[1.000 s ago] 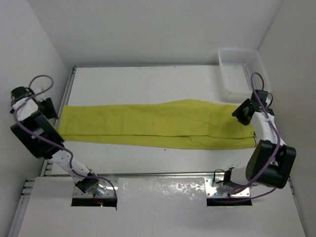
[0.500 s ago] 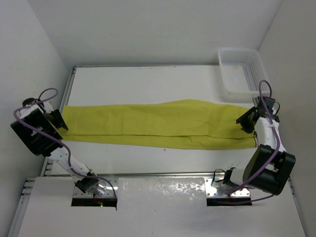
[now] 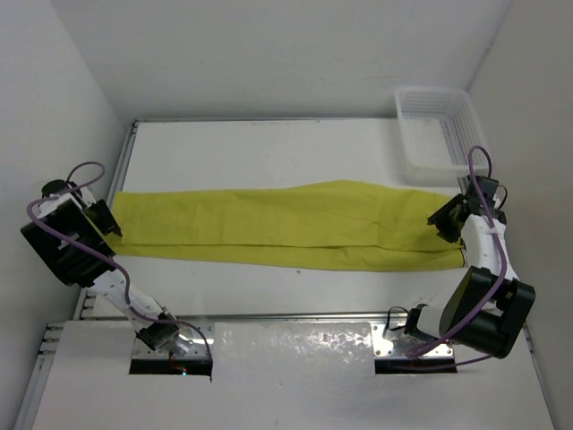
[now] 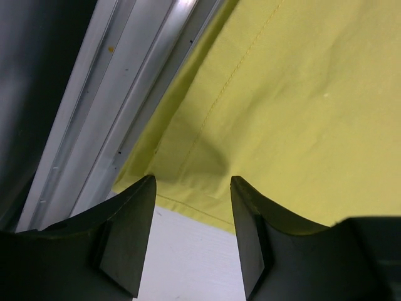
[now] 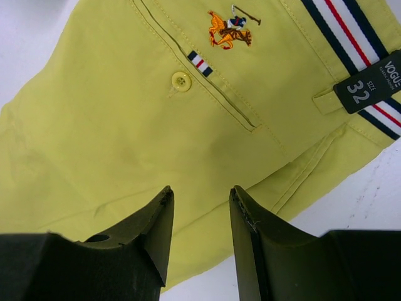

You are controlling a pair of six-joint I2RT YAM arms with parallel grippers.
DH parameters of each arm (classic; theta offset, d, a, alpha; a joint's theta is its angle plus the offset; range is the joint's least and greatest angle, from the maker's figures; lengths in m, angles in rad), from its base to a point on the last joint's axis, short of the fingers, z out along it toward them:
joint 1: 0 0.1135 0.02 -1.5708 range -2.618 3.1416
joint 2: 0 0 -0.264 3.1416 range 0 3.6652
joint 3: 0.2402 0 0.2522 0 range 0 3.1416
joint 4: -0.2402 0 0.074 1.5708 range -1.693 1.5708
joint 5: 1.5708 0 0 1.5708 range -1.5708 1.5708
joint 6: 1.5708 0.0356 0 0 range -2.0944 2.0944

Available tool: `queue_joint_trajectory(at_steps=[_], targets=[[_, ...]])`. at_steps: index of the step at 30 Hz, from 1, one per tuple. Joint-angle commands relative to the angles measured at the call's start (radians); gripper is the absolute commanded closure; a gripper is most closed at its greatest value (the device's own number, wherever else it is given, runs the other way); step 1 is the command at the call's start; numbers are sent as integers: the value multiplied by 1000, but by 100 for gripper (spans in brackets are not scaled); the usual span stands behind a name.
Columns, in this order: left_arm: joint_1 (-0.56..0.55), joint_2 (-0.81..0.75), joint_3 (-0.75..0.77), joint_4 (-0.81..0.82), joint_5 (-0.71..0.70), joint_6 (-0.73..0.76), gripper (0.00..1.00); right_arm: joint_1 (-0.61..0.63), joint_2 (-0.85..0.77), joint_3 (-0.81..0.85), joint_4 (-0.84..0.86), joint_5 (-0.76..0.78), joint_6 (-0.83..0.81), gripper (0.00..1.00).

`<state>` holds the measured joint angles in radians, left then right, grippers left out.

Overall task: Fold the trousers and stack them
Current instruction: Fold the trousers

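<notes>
Top view: the left arm has dropped to one end and the right hovers over the other end of the trousers, which lie flat across the tabletop. Left wrist: left fingers spread, hem just beyond. Right wrist: right fingers spread, waistband beyond; grasping looks next

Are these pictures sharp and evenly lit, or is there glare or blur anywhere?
Top view: even light, soft shadows, and some glare on the shiny panel at the near edge. Left wrist view: the trousers stitching is sharp; the fingers are dark, showing little detail. Right wrist view: the logo and size label are crisp.
</notes>
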<state>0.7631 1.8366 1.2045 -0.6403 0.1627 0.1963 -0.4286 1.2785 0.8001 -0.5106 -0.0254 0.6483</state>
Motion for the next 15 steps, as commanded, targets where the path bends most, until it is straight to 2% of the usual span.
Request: queue_joint_trajectory(at_steps=[1, 6, 11, 13, 15], targets=[[5, 12, 7, 60, 23, -41, 51, -2, -13, 2, -2, 22, -19, 60], [7, 15, -3, 70, -12, -26, 55, -10, -28, 2, -2, 21, -13, 60], [7, 32, -5, 73, 0, -24, 73, -25, -31, 1, -17, 24, -15, 59], [5, 27, -14, 77, 0, -20, 84, -54, -33, -10, -23, 24, -1, 54], [7, 18, -20, 76, -2, -15, 88, -88, -44, -28, -10, 24, 13, 48]])
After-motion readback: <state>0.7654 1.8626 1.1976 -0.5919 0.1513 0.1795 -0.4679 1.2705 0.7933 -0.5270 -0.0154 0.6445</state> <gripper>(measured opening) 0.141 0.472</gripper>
